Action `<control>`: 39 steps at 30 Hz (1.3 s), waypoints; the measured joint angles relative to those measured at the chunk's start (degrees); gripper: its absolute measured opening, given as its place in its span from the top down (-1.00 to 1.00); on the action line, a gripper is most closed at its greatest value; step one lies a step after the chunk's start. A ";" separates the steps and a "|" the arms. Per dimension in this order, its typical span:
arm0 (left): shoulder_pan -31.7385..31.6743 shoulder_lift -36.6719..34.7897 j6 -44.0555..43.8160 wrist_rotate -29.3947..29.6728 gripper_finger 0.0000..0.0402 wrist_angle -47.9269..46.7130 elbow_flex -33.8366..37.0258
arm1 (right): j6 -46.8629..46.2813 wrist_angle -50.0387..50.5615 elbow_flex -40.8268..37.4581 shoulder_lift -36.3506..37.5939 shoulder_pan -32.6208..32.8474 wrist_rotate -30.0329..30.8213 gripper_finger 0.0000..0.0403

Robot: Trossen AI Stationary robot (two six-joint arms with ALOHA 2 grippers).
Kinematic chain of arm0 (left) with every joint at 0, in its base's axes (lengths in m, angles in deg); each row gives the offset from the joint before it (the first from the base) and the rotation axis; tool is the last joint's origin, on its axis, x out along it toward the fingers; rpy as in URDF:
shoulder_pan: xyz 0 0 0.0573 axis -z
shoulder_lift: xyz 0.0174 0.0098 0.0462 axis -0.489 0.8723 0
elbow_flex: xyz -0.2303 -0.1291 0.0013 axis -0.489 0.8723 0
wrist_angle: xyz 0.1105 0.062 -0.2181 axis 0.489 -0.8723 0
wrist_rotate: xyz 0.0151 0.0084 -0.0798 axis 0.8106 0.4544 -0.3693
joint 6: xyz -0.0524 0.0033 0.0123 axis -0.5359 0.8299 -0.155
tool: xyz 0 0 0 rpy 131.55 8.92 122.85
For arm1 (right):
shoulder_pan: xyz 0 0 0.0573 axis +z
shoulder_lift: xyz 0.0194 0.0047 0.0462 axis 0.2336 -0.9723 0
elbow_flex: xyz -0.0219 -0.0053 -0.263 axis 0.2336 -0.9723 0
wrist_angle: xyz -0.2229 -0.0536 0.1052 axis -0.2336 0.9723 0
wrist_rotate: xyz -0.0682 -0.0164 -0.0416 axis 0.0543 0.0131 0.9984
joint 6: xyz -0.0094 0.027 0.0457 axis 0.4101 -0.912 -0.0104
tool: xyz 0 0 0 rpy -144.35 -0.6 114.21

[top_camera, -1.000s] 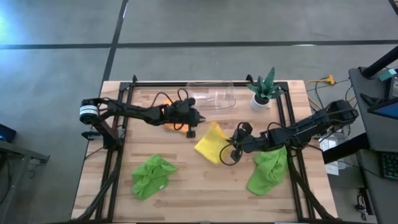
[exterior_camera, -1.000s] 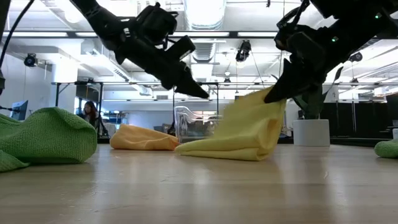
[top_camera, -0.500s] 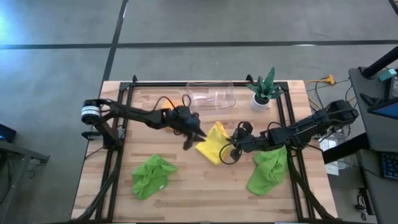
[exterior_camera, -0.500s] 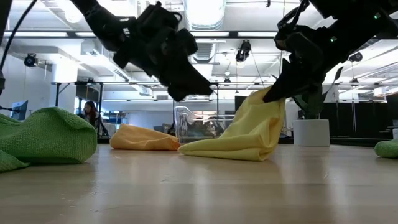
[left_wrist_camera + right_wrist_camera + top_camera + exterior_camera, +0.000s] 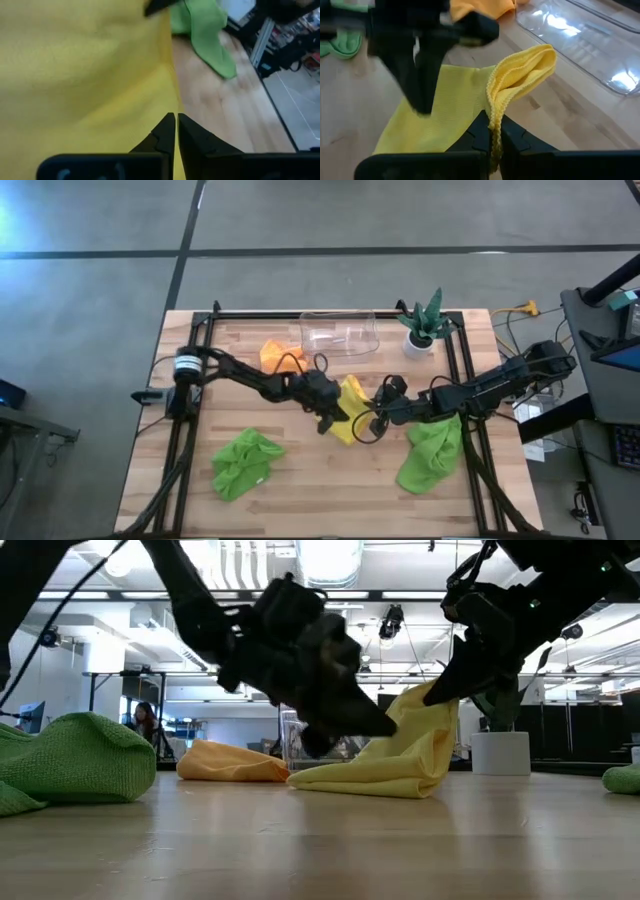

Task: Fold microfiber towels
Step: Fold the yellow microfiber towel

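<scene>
Left gripper (image 5: pixel 331 417) newly at yellow towel (image 5: pixel 352 401) (plant (image 5: pixel 424 321) aside)

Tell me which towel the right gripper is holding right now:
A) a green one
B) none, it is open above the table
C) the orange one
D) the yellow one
D: the right gripper is shut on an edge of the yellow towel, lifting that side off the table, as the low view shows too.

No legible text (anywhere visible)
</scene>
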 joint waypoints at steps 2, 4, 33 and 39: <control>0.22 1.32 -0.04 0.15 0.99 -0.52 -0.85 | -0.07 0.03 0.03 0.00 0.00 -0.01 0.96; 0.24 2.23 -0.04 1.77 1.00 -1.09 -1.54 | -0.07 -0.05 0.24 0.00 0.00 -0.01 0.96; 2.10 4.35 -4.80 15.80 1.00 -0.17 -1.10 | 5.23 -0.27 4.36 0.09 0.04 -2.00 0.96; 1.94 -1.58 -3.33 18.77 1.00 -4.39 -0.31 | 7.02 -0.14 5.10 0.09 0.39 -2.09 0.96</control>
